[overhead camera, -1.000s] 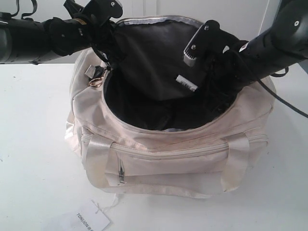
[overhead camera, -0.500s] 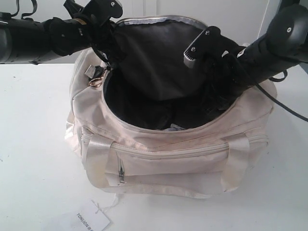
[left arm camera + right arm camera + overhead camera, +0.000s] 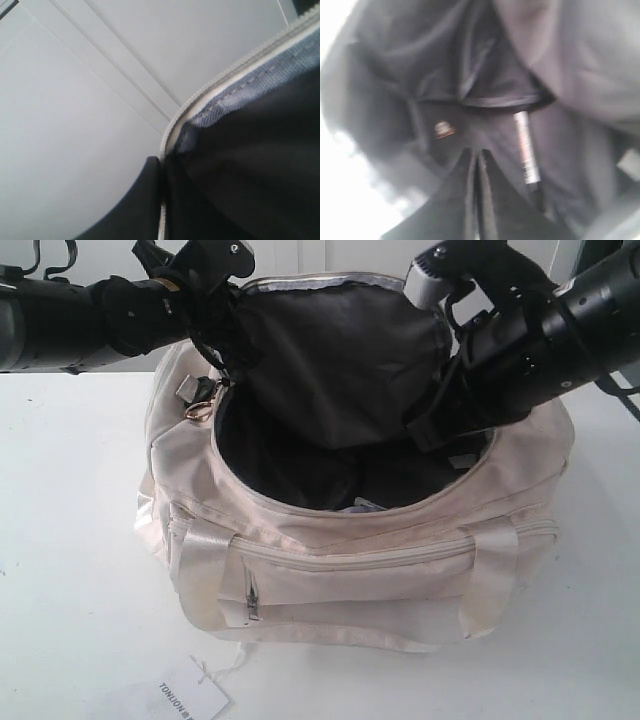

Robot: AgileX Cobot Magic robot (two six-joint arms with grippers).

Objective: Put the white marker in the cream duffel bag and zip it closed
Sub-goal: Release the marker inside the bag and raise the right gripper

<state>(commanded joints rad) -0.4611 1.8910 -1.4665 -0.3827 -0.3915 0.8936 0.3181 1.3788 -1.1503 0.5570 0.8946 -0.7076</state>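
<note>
Since a second ago my right claw (image 3: 476,162) has let go of the marker (image 3: 526,150) and risen from deep in the bag (image 3: 350,585) to its right rim. Its fingers are now together with nothing between them.

The marker lies loose on the black lining at the bottom, near my fingertips but apart from them.

My left claw (image 3: 222,340) sits at the back left of the opening and appears clamped on the zip edge of the flap, holding it upright; both fingers show closed together at the zip edge in the left wrist view, so that is my judgement.

The gold pull (image 3: 197,410) hangs at the left end of the zip, just below that claw. A paper tag (image 3: 180,700) lies on the desk (image 3: 70,540) in front of the bag, well apart from it.

I judge the putting-in done and the closing now in hand. Next my right arm must clear the mouth entirely; the left must let the flap fall over the opening. Then one claw has to pinch the small round pull while the other steadies the soft fabric, and draw it along the curved zip; the slack cloth may bunch and snag.
</note>
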